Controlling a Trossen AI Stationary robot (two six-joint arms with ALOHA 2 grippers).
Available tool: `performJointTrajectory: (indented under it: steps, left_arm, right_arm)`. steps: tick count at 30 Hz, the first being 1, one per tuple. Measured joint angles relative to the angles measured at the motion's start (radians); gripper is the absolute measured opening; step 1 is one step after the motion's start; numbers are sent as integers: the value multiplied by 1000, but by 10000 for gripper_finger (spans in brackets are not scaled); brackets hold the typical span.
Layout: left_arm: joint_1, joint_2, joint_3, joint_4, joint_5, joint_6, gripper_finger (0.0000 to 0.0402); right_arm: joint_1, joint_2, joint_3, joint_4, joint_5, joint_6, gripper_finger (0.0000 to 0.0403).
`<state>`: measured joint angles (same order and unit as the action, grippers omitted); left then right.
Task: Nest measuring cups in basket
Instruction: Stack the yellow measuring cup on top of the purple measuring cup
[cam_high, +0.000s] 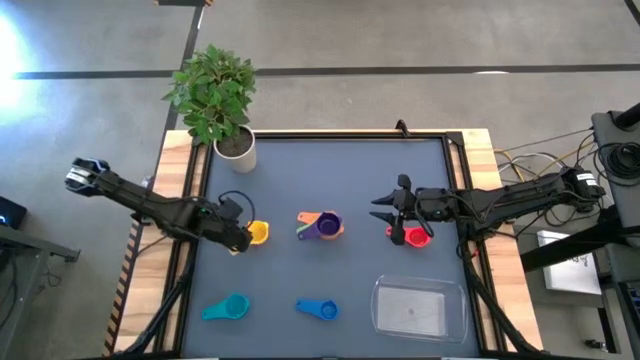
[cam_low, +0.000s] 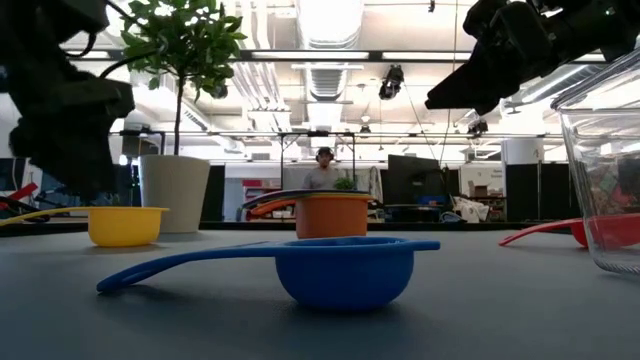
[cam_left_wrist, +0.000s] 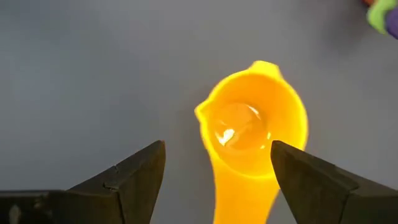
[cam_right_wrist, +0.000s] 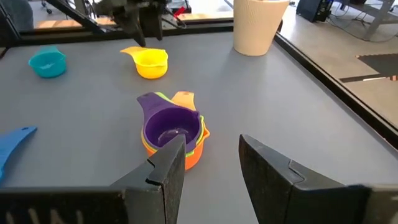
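Observation:
The yellow cup (cam_high: 258, 233) (cam_left_wrist: 252, 134) sits upright on the table. My left gripper (cam_high: 243, 240) (cam_left_wrist: 217, 171) hangs open just above it, a finger on either side of the handle end, touching nothing. A nested stack with the purple cup (cam_high: 327, 226) (cam_right_wrist: 171, 129) on top, green and orange beneath, stands at mid-table. My right gripper (cam_high: 383, 211) (cam_right_wrist: 211, 163) is open and raised to the right of the stack, facing it. The red cup (cam_high: 411, 236) lies below that arm. The teal cup (cam_high: 228, 307), the blue cup (cam_high: 317, 309) (cam_low: 340, 270) and the clear basket (cam_high: 420, 307) lie along the near edge.
A white plant pot (cam_high: 235, 150) with a leafy plant stands at the far left corner. The basket's wall (cam_low: 610, 180) rises at the near right. Open grey mat lies between the cups. A person (cam_low: 322, 172) stands far off in the room behind.

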<state>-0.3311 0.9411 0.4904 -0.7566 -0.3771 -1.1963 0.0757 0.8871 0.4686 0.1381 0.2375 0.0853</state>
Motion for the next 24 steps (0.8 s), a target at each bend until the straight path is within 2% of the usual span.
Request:
performJointTrajectory:
  steps: [5, 16, 20, 24]
  left_arm:
    - [19, -7, -42, 4, 1, -77, 274]
    - [57, 92, -44, 40, 8, -72, 264]
    - [69, 143, -39, 38, 28, -69, 230]
    - [70, 177, -13, 41, 29, 0, 160]
  right_arm:
    - [0, 0, 0, 9, 0, 0, 139]
    - [-1, 0, 0, 13, 2, -7, 139]
    - [-1, 0, 0, 13, 2, -8, 139]
    - [-1, 0, 0, 14, 2, -10, 139]
